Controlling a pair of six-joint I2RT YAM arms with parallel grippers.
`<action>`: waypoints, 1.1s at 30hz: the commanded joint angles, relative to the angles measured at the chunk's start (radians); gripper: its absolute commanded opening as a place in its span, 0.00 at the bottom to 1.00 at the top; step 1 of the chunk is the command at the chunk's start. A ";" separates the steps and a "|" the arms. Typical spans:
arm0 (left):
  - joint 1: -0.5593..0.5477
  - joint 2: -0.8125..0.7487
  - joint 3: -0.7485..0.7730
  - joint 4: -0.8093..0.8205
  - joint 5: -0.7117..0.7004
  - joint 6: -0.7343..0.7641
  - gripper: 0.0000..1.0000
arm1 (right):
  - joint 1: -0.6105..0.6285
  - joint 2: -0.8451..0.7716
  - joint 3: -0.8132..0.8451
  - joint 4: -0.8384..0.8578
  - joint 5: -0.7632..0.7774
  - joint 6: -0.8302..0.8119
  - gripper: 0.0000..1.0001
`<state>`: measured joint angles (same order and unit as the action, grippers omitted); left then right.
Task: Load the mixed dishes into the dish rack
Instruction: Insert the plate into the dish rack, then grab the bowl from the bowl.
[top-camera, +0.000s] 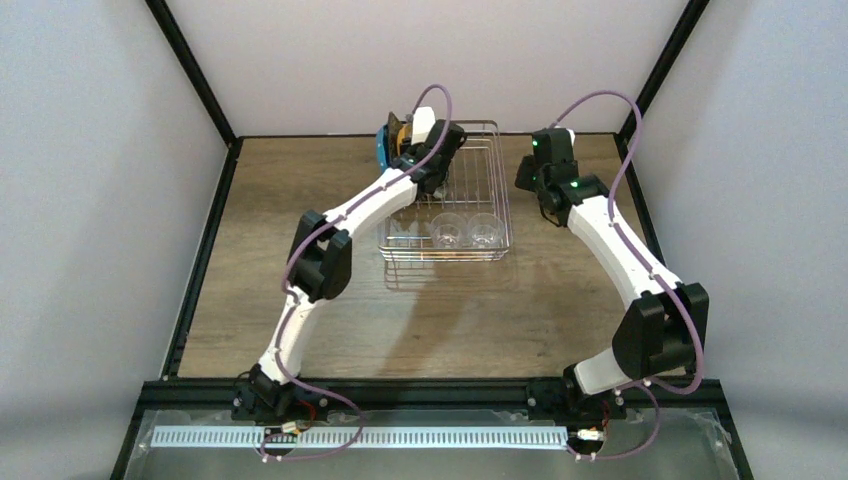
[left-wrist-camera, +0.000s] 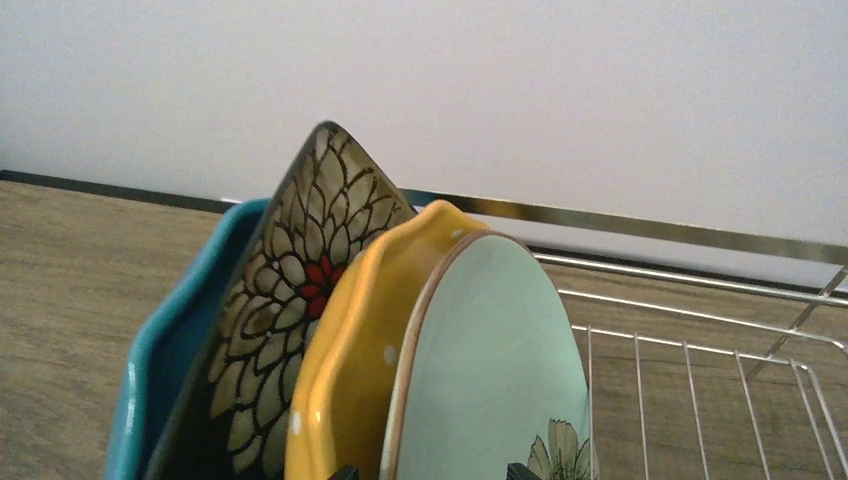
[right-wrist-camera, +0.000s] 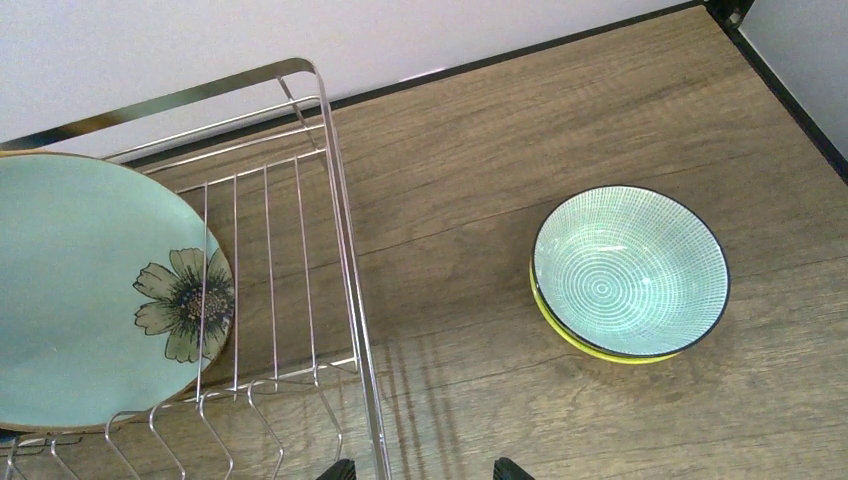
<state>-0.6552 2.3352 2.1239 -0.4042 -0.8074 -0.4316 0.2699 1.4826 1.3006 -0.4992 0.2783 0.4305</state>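
The dish rack (top-camera: 497, 180) stands at the back middle of the table. Four plates stand on edge at its far left end: blue (left-wrist-camera: 165, 345), black floral (left-wrist-camera: 285, 290), yellow (left-wrist-camera: 355, 350) and pale green (left-wrist-camera: 490, 350). My left gripper (left-wrist-camera: 435, 472) is open just above them, its fingertips on either side of the pale green plate's rim. Two clear glass cups (top-camera: 465, 230) sit at the rack's near end. A mint bowl (right-wrist-camera: 630, 265) is nested in a yellow-green bowl (right-wrist-camera: 560, 325) on the table right of the rack. My right gripper (right-wrist-camera: 422, 470) hangs open over the table right of the rack.
The table's black frame edge (right-wrist-camera: 790, 100) runs close behind and to the right of the bowls. The white back wall (left-wrist-camera: 500, 90) rises just beyond the rack. Bare wood lies between the rack and the bowls.
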 joint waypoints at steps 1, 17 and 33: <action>0.001 -0.086 -0.015 -0.041 -0.033 -0.010 0.85 | 0.002 -0.001 0.052 -0.031 0.040 -0.007 0.81; -0.064 -0.306 -0.128 -0.132 0.262 -0.086 0.86 | -0.081 0.221 0.161 -0.150 0.196 -0.029 0.80; -0.068 -0.477 -0.405 0.018 0.379 -0.121 0.86 | -0.119 0.436 0.253 -0.137 0.200 -0.139 0.75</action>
<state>-0.7246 1.8969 1.7580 -0.4320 -0.4614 -0.5411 0.1749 1.8843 1.5257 -0.6392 0.4641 0.3164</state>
